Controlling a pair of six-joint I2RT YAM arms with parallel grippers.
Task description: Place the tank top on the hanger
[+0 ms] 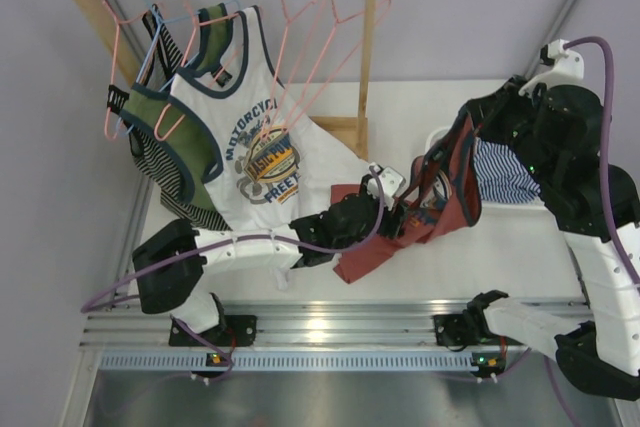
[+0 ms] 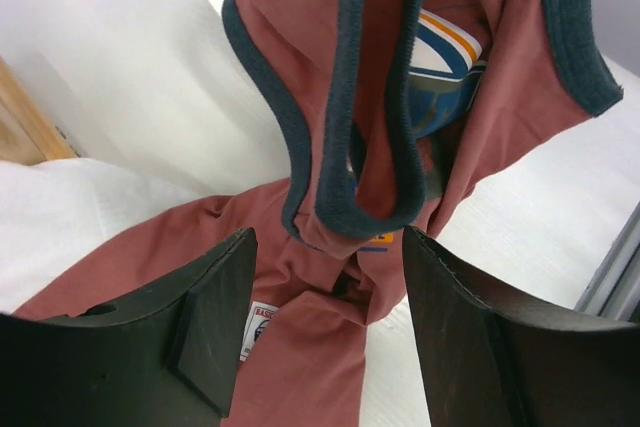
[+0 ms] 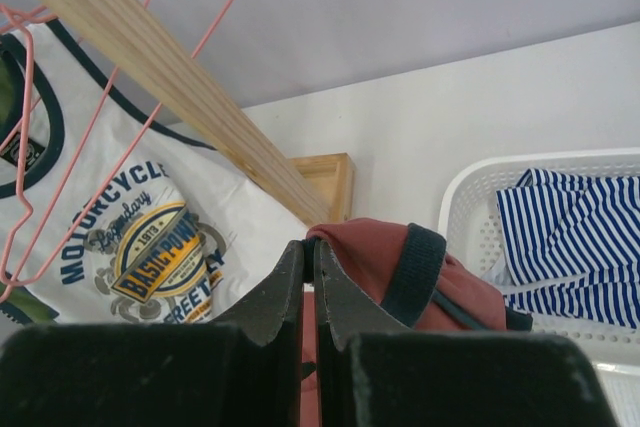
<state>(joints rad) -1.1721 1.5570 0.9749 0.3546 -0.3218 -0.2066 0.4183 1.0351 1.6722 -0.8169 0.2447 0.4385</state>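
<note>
Top external: right tool (image 1: pixel 472 115) pinches tank top (image 1: pixel 455 197); left tool (image 1: pixel 398 213) agape.

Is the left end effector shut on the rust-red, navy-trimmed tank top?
No, the left end effector stands wide open, the tank top hanging ahead of it.

A robot test lab. A metal rail (image 1: pixel 320 325) carries arm bases (image 1: pixel 215 332) at six o'clock; plain grey walls (image 1: pixel 480 7) back a white table (image 1: pixel 440 267).

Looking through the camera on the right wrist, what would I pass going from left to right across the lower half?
The white Motorcycle tank top → the right gripper, shut → the rust-red tank top it pinches → the white basket → the striped garment inside it.
</note>
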